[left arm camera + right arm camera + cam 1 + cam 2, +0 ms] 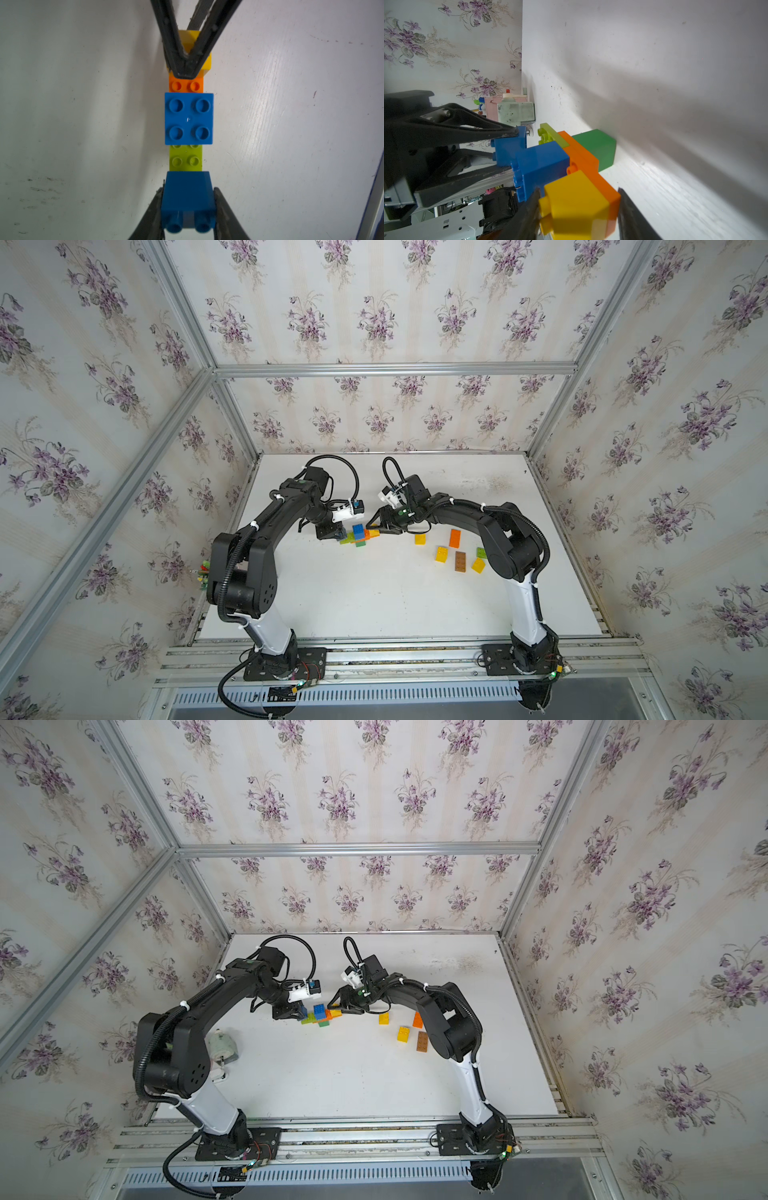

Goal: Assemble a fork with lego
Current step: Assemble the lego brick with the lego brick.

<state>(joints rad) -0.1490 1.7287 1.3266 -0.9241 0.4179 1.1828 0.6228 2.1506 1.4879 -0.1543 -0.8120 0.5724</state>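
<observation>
The lego fork is a row of joined bricks [359, 534] [320, 1015] at the table's middle: lime plate [185, 161], blue square brick [189, 118] on top, orange brick [186, 85], yellow end brick [575, 205]. A dark green brick [596, 147] sits beneath it. My left gripper [188, 199] [341, 534] is shut on the blue end brick, just above the lime plate's end. My right gripper [579, 199] [370, 527] is turned on its side and clamps the yellow-and-orange end, one finger on the yellow studs and one against the orange.
Loose lego lies to the right near my right arm: two yellow bricks [420, 539] [441, 554], an orange one [454, 538], a brown one [460, 561], another yellow [478, 565] and a green [481, 551]. A pale green box [222, 1046] and pens [203, 572] stand at the left edge.
</observation>
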